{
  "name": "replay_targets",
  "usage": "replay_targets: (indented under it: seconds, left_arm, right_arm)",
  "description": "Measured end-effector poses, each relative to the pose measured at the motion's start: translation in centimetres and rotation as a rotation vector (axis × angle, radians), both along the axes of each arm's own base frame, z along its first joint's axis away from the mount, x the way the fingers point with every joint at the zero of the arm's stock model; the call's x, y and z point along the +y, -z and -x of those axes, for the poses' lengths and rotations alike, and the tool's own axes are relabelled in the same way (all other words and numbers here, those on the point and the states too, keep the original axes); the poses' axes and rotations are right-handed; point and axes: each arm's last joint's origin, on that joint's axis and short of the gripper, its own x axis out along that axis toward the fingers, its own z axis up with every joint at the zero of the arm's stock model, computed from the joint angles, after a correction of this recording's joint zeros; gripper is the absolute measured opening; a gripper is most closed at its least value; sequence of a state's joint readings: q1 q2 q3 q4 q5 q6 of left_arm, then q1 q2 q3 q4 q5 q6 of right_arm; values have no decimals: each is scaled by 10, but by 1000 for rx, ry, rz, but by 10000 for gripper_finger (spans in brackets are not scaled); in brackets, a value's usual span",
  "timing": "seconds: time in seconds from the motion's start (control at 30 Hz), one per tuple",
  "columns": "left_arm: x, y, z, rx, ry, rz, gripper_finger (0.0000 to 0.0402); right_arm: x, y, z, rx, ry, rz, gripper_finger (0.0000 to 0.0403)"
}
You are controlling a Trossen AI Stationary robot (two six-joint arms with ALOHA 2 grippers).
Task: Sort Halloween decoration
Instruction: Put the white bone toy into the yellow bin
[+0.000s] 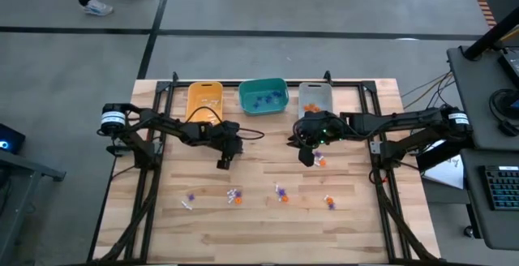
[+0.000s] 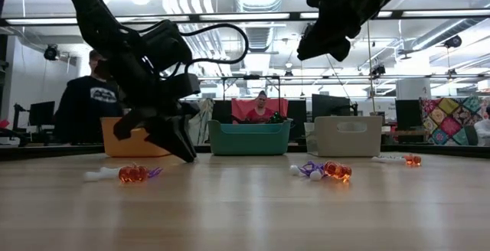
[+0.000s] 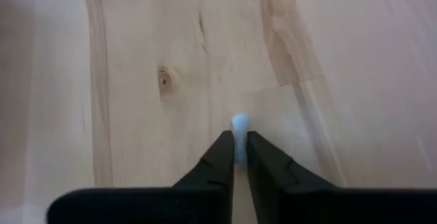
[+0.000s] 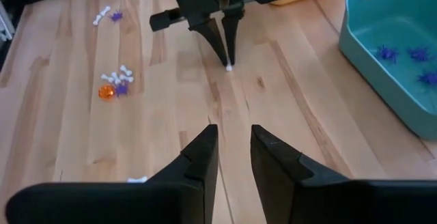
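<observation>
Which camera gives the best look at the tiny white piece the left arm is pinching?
The left wrist view: the tiny white trinket sits pinched at the left tool tips over bare wood. The right wrist view shows it as a white speck. In the high and low views it cannot be made out.

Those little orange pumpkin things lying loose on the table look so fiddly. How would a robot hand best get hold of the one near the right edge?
Probably from straight above. The orange trinket lies low on the bare table, so the right gripper would likely drop its fingers either side of the round body and pinch across its middle. The left gripper is already pinching a white trinket that way, tips down at the wood.
</observation>
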State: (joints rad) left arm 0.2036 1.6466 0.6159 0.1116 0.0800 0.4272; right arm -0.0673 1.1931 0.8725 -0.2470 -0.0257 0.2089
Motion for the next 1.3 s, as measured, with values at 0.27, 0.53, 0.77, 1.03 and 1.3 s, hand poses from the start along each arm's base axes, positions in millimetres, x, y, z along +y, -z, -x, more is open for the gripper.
replay_targets:
  seconds: [0.27,0.53,0.77,1.03,1.3]
  left_arm:
    - [-1,-5,-2,-17,-47,77,2]
    - [-3,-44,-2,-73,-39,131,1]
    - [6,-97,14,4,-102,1,0]
    - [48,-132,52,85,-307,-163,0]
    - [116,-115,92,183,-609,-132,0]
  right_arm:
    - [0,1,0,4,0,-1,83]
    - [0,2,0,4,0,-1,73]
    - [0,0,-1,-15,0,1,79]
    - [0,1,-1,-24,0,1,83]
    - [0,1,-1,-35,0,2,73]
